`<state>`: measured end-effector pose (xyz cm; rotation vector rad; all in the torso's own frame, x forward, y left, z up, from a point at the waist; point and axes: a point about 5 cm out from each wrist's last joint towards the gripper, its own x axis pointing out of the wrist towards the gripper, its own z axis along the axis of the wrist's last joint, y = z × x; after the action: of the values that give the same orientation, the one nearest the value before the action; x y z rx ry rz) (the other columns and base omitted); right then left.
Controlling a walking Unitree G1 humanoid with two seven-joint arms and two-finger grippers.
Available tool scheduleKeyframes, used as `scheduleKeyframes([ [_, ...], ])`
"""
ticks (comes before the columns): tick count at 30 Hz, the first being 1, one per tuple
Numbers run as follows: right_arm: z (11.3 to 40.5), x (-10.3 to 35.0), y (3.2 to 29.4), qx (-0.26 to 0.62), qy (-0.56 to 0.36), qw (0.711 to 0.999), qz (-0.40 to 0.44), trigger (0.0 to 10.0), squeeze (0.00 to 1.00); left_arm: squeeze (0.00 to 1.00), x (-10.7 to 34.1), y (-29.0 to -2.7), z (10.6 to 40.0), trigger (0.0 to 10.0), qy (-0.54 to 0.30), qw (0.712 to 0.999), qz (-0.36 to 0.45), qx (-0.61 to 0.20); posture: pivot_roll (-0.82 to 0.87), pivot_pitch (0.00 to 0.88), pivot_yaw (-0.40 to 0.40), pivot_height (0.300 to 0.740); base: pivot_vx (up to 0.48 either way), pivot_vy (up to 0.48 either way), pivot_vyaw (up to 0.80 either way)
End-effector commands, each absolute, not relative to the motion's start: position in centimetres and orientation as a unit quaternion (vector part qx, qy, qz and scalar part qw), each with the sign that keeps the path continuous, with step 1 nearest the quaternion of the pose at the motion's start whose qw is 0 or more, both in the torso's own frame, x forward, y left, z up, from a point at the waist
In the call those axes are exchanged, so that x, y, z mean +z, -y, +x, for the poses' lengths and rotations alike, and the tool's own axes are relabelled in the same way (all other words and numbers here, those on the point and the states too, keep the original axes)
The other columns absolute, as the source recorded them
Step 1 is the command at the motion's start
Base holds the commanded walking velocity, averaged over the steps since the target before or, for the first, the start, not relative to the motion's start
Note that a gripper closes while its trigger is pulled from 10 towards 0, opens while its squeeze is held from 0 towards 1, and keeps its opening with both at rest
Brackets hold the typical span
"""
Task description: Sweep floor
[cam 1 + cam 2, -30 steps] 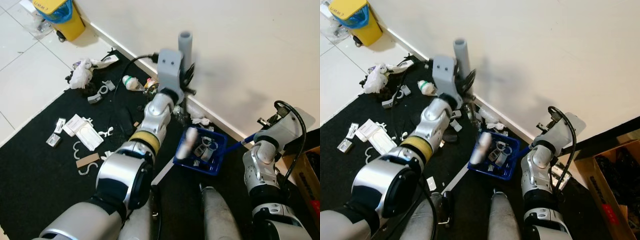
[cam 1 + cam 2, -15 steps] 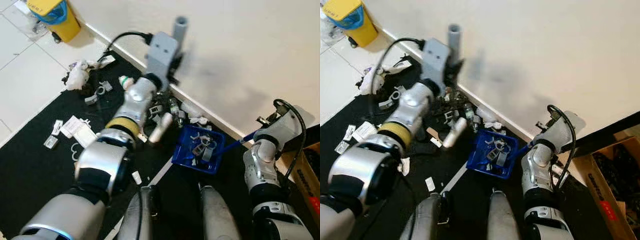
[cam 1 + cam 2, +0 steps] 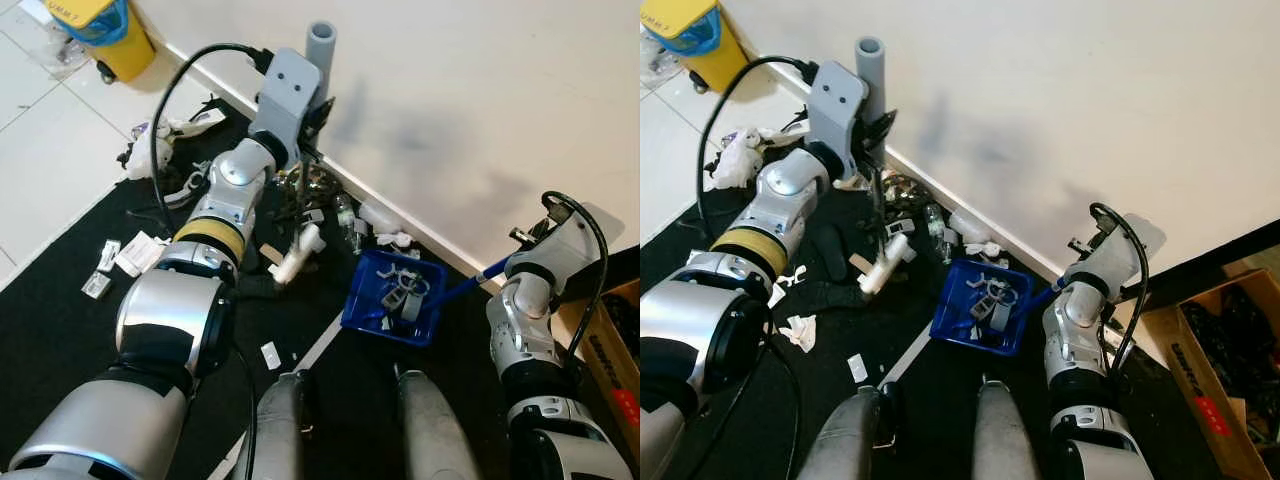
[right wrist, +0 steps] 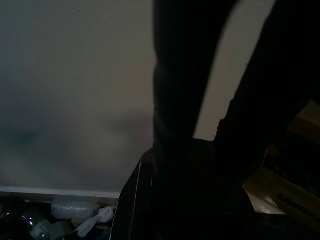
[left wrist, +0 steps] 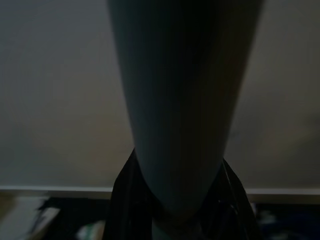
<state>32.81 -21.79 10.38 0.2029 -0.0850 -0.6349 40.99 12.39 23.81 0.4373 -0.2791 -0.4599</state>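
The left gripper [image 3: 318,100] was clamped around a grey broom handle [image 3: 321,45] near the wall. Just beyond its lower end sat the blue dustpan [image 3: 393,300], holding scraps, its handle in the right gripper [image 3: 510,262], whose fingers I couldn't make out. Litter [image 3: 330,195] lay around on the black mat [image 3: 60,340].

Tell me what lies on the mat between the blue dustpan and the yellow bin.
In the head views, between the blue dustpan and the yellow bin lies scattered litter by the baseboard, and the left arm holding the grey broom handle.
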Motion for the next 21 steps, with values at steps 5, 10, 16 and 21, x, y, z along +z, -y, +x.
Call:
scheduleKeyframes([
  [5,31.8,8.4,22.4,-0.325,0.0,0.942,0.082,10.0,0.0,0.0,23.4,-14.2,40.9,10.0,0.141,0.927,0.298,-0.176,-0.17,0.315,0.004,0.74,0.0,0.0,0.0],
  [10,31.9,8.2,22.6,-0.319,-0.003,0.944,0.086,10.0,0.0,0.0,22.7,-13.4,40.8,10.0,0.131,0.937,0.259,-0.196,-0.15,0.299,0.007,0.74,0.0,0.0,0.0],
  [16,32.2,8.0,21.8,-0.275,-0.003,0.956,0.1,10.0,0.0,0.0,21.4,-14.1,41.1,10.0,0.084,0.978,0.098,-0.162,-0.12,0.254,0.016,0.74,0.0,0.0,0.0],
  [21,33.0,8.2,21.2,-0.224,-0.004,0.967,0.121,10.0,0.0,0.0,19.5,-15.9,40.4,10.0,0.07,0.979,0.124,-0.144,-0.07,0.192,0.018,0.74,0.0,0.0,0.0],
])
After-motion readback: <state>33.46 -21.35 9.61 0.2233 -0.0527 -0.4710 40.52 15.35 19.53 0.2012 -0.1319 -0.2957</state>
